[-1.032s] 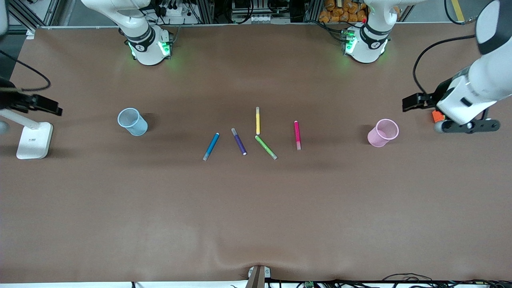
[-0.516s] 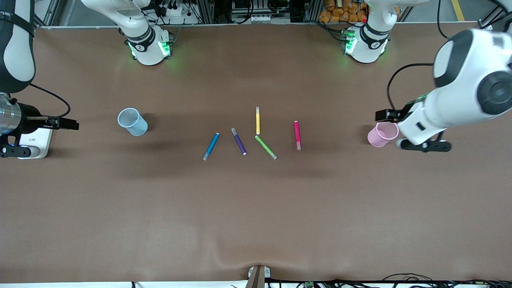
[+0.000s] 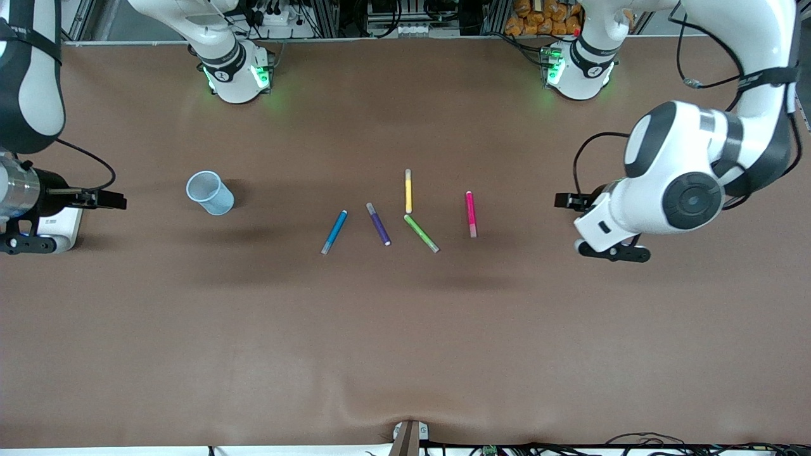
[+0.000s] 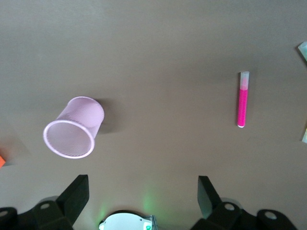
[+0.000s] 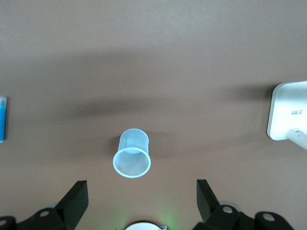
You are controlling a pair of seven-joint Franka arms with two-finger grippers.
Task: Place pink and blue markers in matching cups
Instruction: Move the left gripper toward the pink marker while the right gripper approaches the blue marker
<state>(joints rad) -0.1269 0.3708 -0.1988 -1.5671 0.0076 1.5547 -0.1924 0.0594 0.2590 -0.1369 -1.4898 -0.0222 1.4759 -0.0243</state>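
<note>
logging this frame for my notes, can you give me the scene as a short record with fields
pink marker: flat on table, untouched
blue marker: flat on table, toward the right arm's end
pink cup: upright, empty, under the left arm
blue cup: upright, empty
other pens: purple pen, yellow pen, green pen between the two markers
left pincer: open, above table by pink cup
right pincer: open, near blue cup

On the brown table (image 3: 405, 329), the pink marker (image 3: 471, 213) is magenta, the blue marker (image 3: 334, 232) bright blue, the cups pale pink (image 4: 74, 127) and pale blue (image 3: 210, 192).
</note>
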